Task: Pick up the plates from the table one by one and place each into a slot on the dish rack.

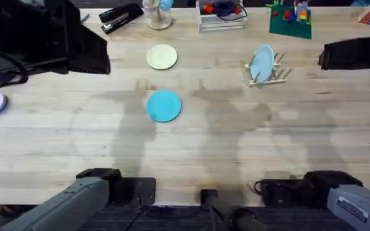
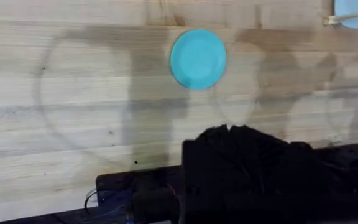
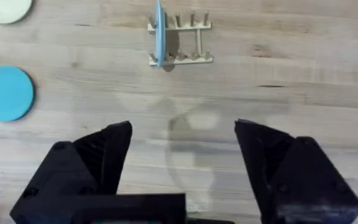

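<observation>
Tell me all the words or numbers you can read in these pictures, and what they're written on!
No text here can be read.
The white label on the right arm near its base carries dark print, too small and blurred to read.
The teal-blue plate, the cream-yellow plate, the light-blue plate standing in the dish rack and the table show no writing.

I see the bases of both arms along the table's near edge, the left arm's at 7 o'clock and the right arm's at 5 o'clock. My right gripper (image 3: 182, 162) hangs above the wood with its black fingers (image 3: 114, 155) spread wide apart, holding nothing.
</observation>
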Controlling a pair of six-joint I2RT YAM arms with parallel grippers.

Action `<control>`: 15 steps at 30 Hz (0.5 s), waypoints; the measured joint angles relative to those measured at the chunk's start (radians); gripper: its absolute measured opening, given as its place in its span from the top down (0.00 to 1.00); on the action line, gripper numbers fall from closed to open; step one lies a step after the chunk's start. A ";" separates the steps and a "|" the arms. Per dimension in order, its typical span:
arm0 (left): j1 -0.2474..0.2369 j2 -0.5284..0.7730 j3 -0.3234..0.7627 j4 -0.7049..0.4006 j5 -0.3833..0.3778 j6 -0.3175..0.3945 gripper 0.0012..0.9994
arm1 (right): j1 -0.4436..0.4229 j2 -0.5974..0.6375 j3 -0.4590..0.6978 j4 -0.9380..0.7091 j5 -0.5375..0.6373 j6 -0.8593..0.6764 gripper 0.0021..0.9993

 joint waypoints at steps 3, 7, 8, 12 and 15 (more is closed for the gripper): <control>0.000 0.000 0.000 -0.004 0.028 0.013 0.96 | 0.000 0.000 0.000 0.000 0.000 0.000 0.00; 0.000 -0.002 -0.033 0.008 0.045 0.020 0.96 | 0.000 0.000 0.000 0.000 0.000 0.000 0.00; 0.000 -0.003 -0.053 0.017 0.053 0.022 0.96 | 0.000 0.000 0.000 0.000 0.000 0.000 0.00; 0.000 -0.003 -0.174 0.103 0.108 0.040 0.96 | 0.000 0.000 0.000 0.000 0.000 0.000 0.01; 0.000 -0.003 -0.287 0.193 0.152 0.045 0.96 | 0.000 0.000 0.000 0.000 0.000 0.000 0.01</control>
